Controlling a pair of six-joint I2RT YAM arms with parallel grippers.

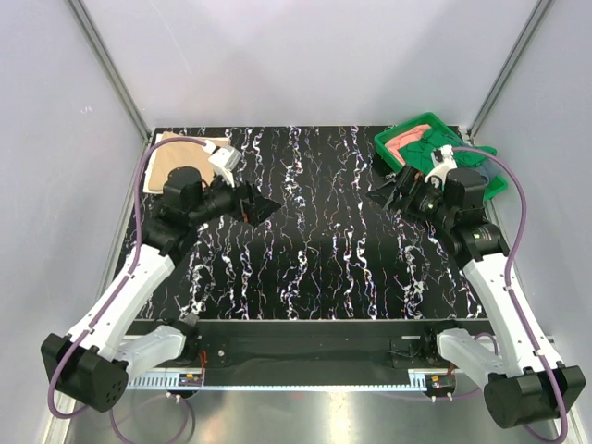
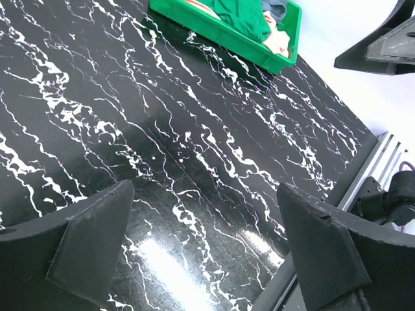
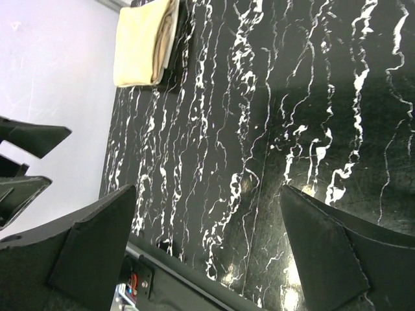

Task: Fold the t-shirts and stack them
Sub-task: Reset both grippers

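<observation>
Right wrist: folded t-shirt point(image 3: 144, 42) lengthwise along left edge of table point(image 3: 259, 129)

Facing inward — left pincer point(image 1: 264, 209) and right pincer point(image 1: 387, 192) both spread wide.

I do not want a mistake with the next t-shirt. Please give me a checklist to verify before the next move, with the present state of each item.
1. Left gripper open and empty: ok.
2. Right gripper open and empty: ok.
3. Folded tan t-shirt lies flat at the far-left corner, apart from both grippers: ok.
4. Unfolded shirts wait in the green tray; the salmon-pink t-shirt and the dark green t-shirt show: ok.
5. Middle of the black marbled table bare for folding: ok.
6. Number of shirts in the tray: cannot tell, they are bunched.
</observation>
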